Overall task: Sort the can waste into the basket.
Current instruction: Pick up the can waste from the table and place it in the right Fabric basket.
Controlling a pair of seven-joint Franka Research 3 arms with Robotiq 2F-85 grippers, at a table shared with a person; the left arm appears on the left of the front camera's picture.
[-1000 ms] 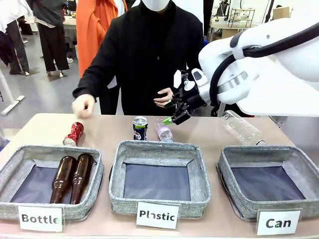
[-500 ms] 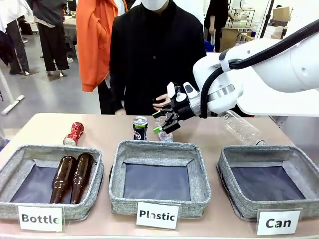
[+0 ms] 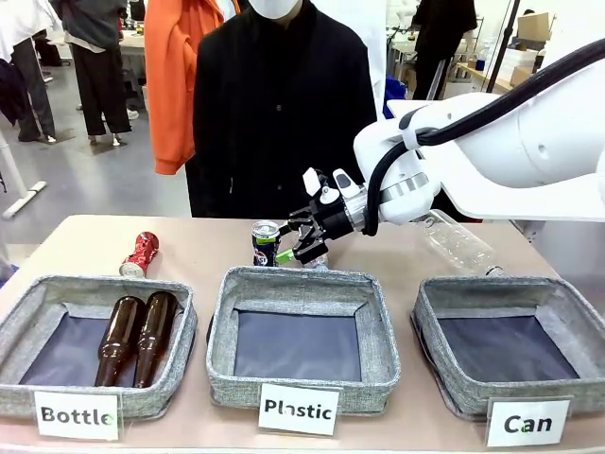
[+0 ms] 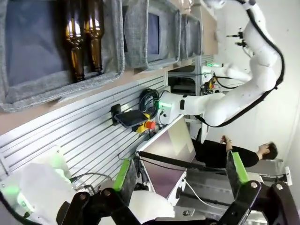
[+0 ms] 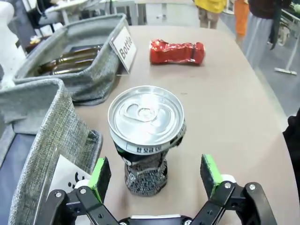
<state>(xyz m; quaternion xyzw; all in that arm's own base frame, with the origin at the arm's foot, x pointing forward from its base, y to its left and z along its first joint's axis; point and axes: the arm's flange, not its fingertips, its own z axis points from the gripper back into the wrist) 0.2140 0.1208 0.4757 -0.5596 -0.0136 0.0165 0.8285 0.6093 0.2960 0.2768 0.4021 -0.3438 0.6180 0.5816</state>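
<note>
The dark can [image 3: 266,243] stands upright behind the middle basket, silver top up. My right gripper [image 3: 291,242] is open just to its right, at can height. In the right wrist view the dark can [image 5: 146,136] stands just ahead of the open right gripper [image 5: 155,176], centred on the gap between the green pads [image 5: 101,172]. The crushed red can [image 3: 140,253] lies on its side at the far left, also seen as the red can [image 5: 177,51]. The basket [image 3: 567,301] labelled "Can" sits at the right with nothing in it. My left gripper [image 4: 180,171] is open and holds nothing.
The "Plastic" basket [image 3: 301,284] is in the middle. The "Bottle" basket [image 3: 38,303] at the left holds two brown bottles [image 3: 137,336]. A clear plastic bottle [image 3: 458,241] lies behind the right basket. A person in black stands across the table.
My right arm has moved left and down, bringing the open gripper from above the small plastic bottle to beside the dark can. The person's hands have drawn back from the table.
</note>
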